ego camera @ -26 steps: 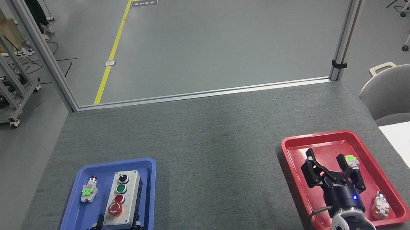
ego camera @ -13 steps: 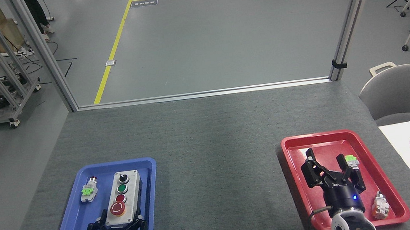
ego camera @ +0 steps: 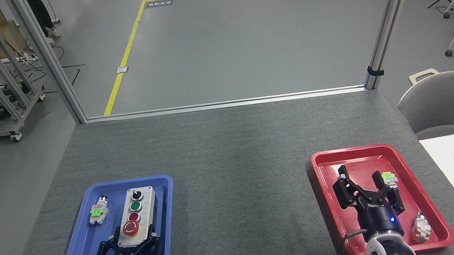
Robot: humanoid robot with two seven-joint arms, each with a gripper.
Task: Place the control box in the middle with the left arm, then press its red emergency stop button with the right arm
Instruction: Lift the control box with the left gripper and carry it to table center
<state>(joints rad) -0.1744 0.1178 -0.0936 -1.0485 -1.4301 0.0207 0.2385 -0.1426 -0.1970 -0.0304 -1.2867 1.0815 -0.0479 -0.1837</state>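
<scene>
Head view, from the left: a blue tray [ego camera: 78,249] sits on the grey surface [ego camera: 230,153], and in it lies a small loose push-button part with a green body [ego camera: 98,213] near the tray's left side. Just right of that, the control box [ego camera: 136,217] lies lengthwise in the same tray, light grey faceplate up over a black base, its row running from a black knob at the far end through a green button and a small red button to the red emergency stop button [ego camera: 130,229] at the near end. My left gripper [ego camera: 133,243] is at that near end, jaws closed against the two sides of the box. The middle of the surface is bare. Further right, a red tray [ego camera: 409,161] holds another green-bodied part [ego camera: 389,177] and an orange-bodied one [ego camera: 420,229]. My right gripper [ego camera: 364,184] hovers over this tray, jaws spread wide and holding nothing.
</scene>
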